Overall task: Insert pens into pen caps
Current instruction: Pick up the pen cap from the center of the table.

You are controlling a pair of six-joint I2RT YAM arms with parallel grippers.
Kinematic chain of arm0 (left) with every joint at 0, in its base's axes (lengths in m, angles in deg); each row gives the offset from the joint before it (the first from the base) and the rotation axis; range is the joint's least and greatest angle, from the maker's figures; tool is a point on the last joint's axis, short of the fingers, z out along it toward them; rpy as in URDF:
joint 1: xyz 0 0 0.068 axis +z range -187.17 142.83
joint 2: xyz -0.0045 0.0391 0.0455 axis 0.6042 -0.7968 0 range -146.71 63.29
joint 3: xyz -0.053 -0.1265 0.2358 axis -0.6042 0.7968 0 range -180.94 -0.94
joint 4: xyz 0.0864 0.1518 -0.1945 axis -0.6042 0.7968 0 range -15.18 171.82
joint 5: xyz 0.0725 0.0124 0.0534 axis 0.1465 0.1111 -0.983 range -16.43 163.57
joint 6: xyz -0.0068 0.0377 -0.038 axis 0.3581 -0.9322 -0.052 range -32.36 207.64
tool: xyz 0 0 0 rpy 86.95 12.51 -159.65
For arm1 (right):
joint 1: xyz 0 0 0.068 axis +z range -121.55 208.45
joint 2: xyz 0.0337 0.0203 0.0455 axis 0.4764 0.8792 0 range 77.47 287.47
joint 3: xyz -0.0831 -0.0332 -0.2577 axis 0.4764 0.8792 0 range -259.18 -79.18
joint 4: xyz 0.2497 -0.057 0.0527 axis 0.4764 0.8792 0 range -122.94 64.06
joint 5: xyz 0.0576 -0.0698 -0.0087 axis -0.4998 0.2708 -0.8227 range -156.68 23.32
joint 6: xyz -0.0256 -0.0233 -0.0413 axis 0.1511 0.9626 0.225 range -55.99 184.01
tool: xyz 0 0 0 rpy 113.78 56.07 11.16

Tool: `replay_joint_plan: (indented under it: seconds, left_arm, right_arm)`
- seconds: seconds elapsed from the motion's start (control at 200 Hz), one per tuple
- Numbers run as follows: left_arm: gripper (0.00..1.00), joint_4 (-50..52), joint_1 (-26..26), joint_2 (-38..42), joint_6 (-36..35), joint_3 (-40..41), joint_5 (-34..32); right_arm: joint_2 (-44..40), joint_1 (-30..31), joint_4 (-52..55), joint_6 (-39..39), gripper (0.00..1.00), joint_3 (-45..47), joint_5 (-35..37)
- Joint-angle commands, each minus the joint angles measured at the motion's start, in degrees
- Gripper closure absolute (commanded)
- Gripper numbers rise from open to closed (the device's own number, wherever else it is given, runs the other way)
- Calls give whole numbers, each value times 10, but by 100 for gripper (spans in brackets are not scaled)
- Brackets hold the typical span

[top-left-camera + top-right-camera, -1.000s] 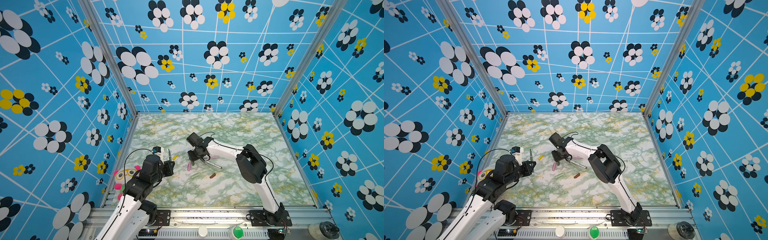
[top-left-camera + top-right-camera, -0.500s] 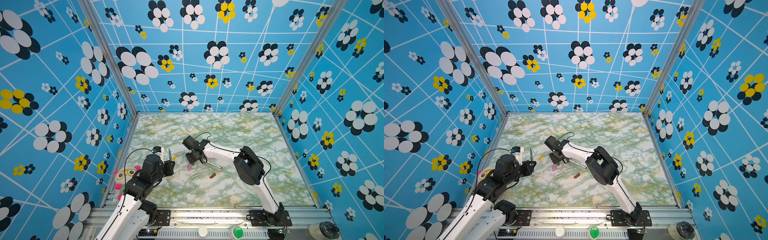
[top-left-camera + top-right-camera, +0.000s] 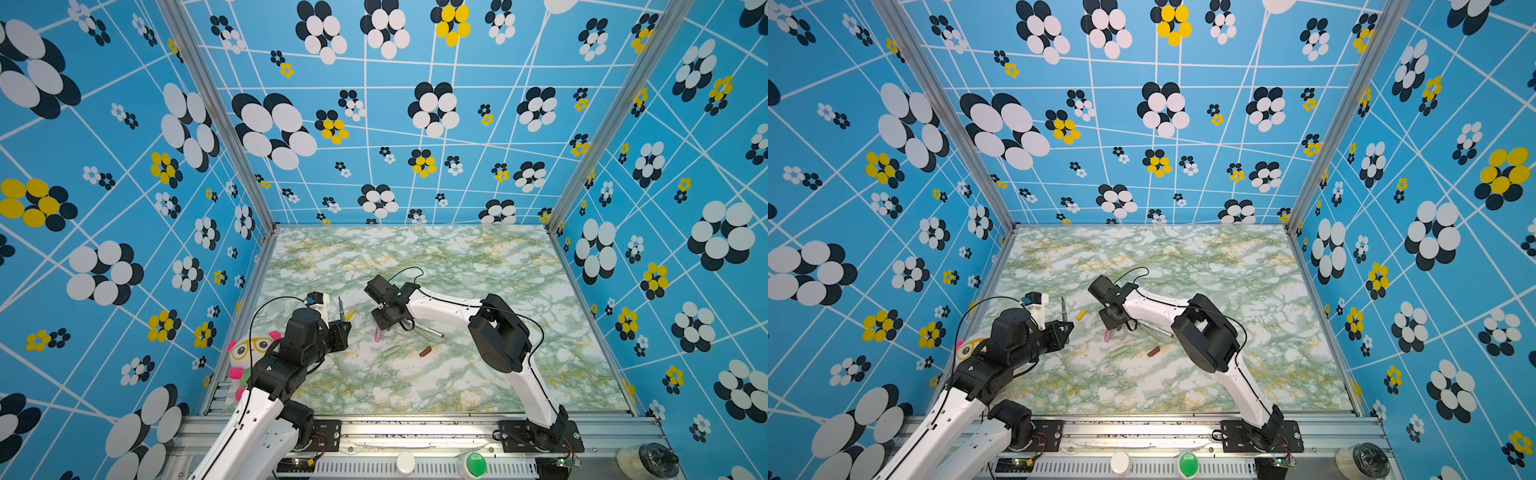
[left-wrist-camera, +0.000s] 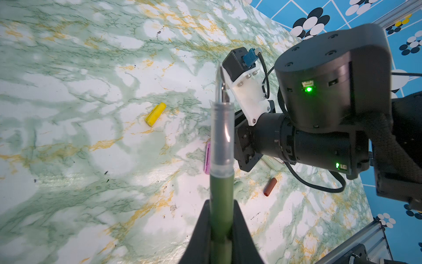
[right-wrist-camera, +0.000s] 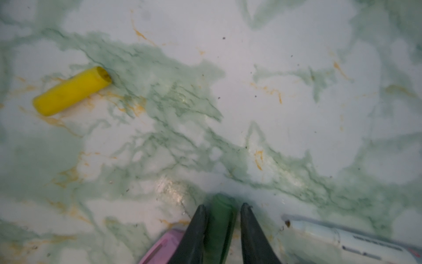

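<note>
Since 1 second ago the right arm (image 3: 440, 307) has shifted slightly to the left. The left fingers (image 4: 201, 233) have not moved and pinch the green pen (image 4: 222, 182), nib outward, above the surface (image 3: 457, 270). The right fingers (image 5: 194, 233) flank the green cap (image 5: 220, 224) lying on the surface; I cannot tell whether they grip it. 5 caps show: green, yellow cap (image 3: 350, 314), pink cap (image 3: 377, 335), pale cap (image 3: 390, 351), brown cap (image 3: 424, 351). 2 pens are clear, the second a white pen (image 3: 430, 331) under the right arm; more may hide there.
</note>
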Motion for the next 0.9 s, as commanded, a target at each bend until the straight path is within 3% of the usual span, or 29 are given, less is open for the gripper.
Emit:
replay_joint_plan:
  seconds: [0.0,0.6,0.895]
  left_arm:
    - [100,-13,5,-4,4,1,9]
    - [100,-51,1,-41,-4,6,50]
    - [100,-105,-40,-77,-9,13,70]
  right_arm:
    - [22,6,66,-3,75,32,-4]
    - [-70,-36,10,-54,78,50,-71]
    - [-150,-73,-47,-94,78,96,-104]
